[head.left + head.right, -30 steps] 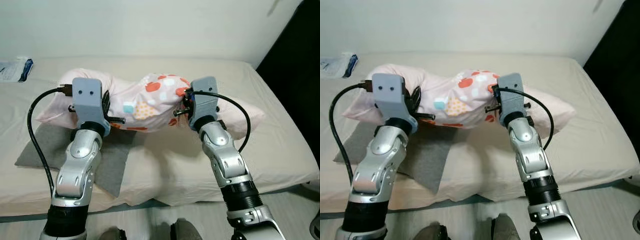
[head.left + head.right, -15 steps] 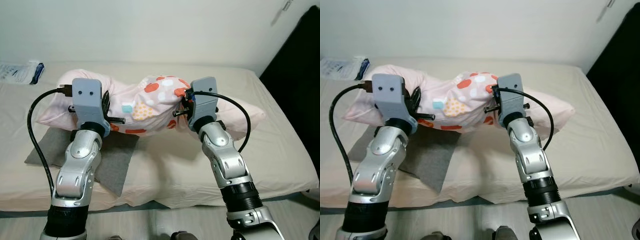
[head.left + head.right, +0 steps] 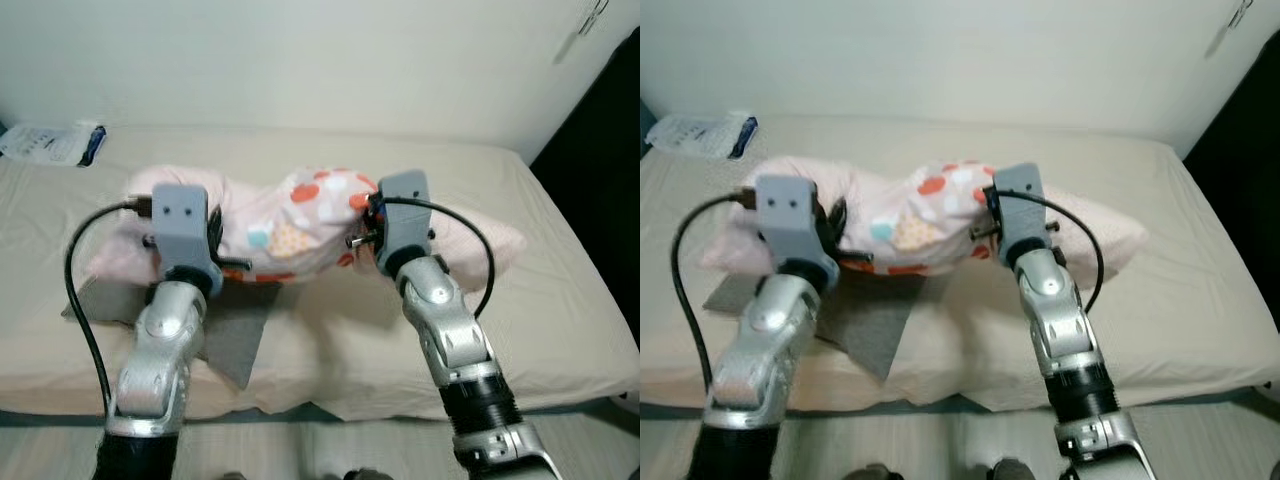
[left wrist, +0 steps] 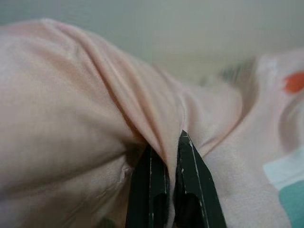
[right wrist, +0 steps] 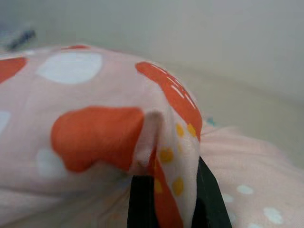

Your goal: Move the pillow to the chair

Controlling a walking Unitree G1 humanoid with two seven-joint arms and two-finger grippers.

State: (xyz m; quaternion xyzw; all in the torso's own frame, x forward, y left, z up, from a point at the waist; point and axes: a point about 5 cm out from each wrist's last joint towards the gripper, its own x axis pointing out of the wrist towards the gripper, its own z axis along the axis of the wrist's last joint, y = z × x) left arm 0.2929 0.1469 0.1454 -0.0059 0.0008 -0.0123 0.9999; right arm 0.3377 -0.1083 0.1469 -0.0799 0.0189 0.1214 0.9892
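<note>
Pink pillow (image 3: pixel 290 215) hangs bunched between left end effector (image 4: pixel 164 190) and right end effector (image 5: pixel 168 199), both pinching its fabric.

L hand (image 4: pixel 165 190) fingertips buried in pillow (image 3: pixel 300 215) fold; eye views blurred

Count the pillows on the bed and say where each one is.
2: the pink pillow over the bed, pinched by the left hand and right hand, and a grey pillow on the bed beneath it at the left. Others may be hidden behind them.
</note>
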